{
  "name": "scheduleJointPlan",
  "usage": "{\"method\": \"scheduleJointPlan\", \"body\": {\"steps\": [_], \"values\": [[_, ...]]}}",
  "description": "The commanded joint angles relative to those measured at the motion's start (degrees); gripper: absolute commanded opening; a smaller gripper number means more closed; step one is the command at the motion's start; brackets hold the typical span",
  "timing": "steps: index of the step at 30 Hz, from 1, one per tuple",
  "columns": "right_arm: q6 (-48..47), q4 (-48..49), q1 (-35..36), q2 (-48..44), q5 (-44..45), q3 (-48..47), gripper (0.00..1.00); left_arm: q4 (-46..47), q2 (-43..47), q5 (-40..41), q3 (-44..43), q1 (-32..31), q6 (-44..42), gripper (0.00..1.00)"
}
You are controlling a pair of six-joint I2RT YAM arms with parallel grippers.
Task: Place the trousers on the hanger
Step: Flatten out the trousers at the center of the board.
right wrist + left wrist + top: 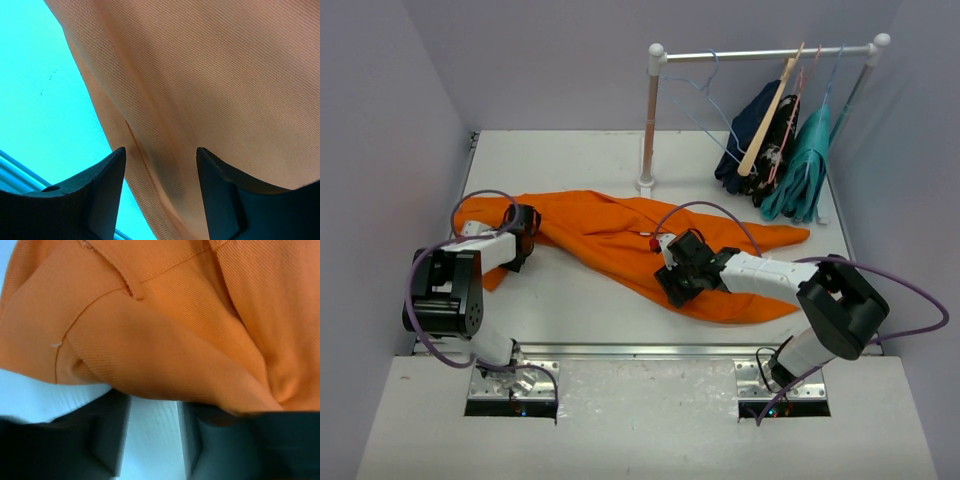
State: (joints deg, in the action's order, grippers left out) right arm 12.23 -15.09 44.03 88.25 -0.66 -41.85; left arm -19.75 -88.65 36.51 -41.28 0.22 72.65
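Observation:
The orange trousers (610, 235) lie spread across the white table (570, 160), crumpled in the middle. The pale blue wire hanger (698, 98) hangs empty on the rail at the back, far from both arms. My left gripper (523, 232) is at the left end of the trousers. In the left wrist view the trousers (165, 330) drape over the tips of the left gripper (154, 402), whose jaws stand apart with bare table between them. My right gripper (672, 275) is over the middle of the trousers; it (161, 157) is open, straddling a seamed fold of the trousers (210, 75).
A white rack (650, 120) stands at the back of the table. On its rail hang a navy garment (745, 130) on a wooden hanger (770, 115), a pink wire hanger (788, 120) and a teal garment (805, 165). Lilac walls close in both sides.

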Motion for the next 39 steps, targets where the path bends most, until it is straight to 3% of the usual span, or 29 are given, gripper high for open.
{"method": "scheduleJointPlan", "body": {"steps": [1, 3, 5, 15, 20, 32, 39], "values": [[0.0, 1.1, 0.1, 0.5, -0.7, -1.0, 0.59, 2.3, -0.1, 0.6, -1.8, 2.5, -1.3, 0.27], [0.1, 1.1, 0.1, 0.8, -0.7, -1.2, 0.59, 3.2, 0.8, 0.0, -1.6, 3.5, -2.6, 0.09], [0.2, 1.1, 0.1, 1.2, -0.7, -1.4, 0.59, 3.7, 1.9, -0.8, -1.4, 4.2, -4.2, 0.0], [0.0, 0.6, 0.1, 1.3, -0.7, -1.3, 0.59, 4.4, 4.8, -1.2, -1.0, 5.9, -7.6, 0.0], [-0.4, -0.5, 0.2, 0.8, 0.3, -1.3, 0.58, -0.7, 7.8, 0.8, -1.2, 6.9, -6.9, 0.0], [-1.1, -2.1, 0.1, -3.3, -0.7, -0.9, 0.58, -5.0, 31.1, -4.8, 8.6, 10.2, -11.8, 0.0], [-3.0, -4.4, 0.3, -3.3, -4.3, -3.3, 0.59, -12.9, 42.2, -10.4, 7.1, 10.4, -16.6, 0.0]]}}
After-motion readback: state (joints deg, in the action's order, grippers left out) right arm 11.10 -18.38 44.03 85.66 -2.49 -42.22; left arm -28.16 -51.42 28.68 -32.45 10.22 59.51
